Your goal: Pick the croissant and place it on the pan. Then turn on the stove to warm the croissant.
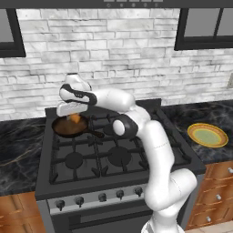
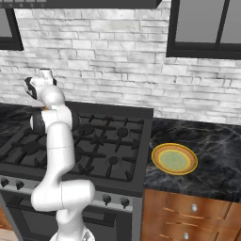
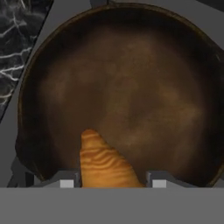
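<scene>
My gripper (image 1: 73,116) hangs over the back-left burner of the stove (image 1: 119,157), shut on the croissant (image 1: 75,119), a small orange-golden lump. The pan (image 1: 68,129), a dark skillet with a brownish inside and a black handle pointing right, sits directly beneath. In the hand view the croissant (image 3: 103,159) pokes up between the fingertips of my gripper (image 3: 113,180), with the pan's inside (image 3: 131,87) spread out below it. From the right base view my arm hides the pan, and only a sliver of the croissant (image 2: 45,108) peeks out.
A yellow plate with a greenish centre (image 1: 208,135) lies on the dark marble counter right of the stove. A row of small dark knobs (image 1: 102,197) runs along the stove's front. A white brick wall stands behind.
</scene>
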Motion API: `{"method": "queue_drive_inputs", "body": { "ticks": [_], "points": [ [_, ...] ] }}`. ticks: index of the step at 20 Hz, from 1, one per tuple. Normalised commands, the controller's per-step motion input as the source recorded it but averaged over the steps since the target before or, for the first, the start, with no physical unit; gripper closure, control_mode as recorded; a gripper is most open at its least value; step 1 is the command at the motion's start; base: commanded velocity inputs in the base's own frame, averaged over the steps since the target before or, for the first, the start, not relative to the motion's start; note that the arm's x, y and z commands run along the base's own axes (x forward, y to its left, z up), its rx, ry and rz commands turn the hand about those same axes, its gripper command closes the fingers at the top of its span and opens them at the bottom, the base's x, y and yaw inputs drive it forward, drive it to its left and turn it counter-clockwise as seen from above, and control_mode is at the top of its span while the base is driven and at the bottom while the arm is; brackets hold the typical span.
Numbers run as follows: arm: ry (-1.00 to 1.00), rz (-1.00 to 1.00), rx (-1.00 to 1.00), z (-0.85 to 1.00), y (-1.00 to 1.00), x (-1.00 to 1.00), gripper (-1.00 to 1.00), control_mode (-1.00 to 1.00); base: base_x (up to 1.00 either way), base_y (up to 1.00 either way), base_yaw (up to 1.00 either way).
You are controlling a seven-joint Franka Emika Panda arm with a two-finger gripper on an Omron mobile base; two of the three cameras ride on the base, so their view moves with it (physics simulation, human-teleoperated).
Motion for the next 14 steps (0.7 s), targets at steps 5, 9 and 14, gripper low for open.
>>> {"method": "queue_drive_inputs", "body": {
  "ticks": [5, 9, 14],
  "points": [
    [0.00, 0.00, 0.00, -0.23, 0.00, 0.00, 1.00, -1.00, 0.00, 0.00, 0.00],
    [0.00, 0.00, 0.00, -0.21, 0.00, 0.01, 1.00, -1.00, 0.00, 0.00, 0.00],
    [0.00, 0.00, 0.00, -0.22, 0.00, 0.04, 1.00, -1.00, 0.00, 0.00, 0.00]
  ]
}}
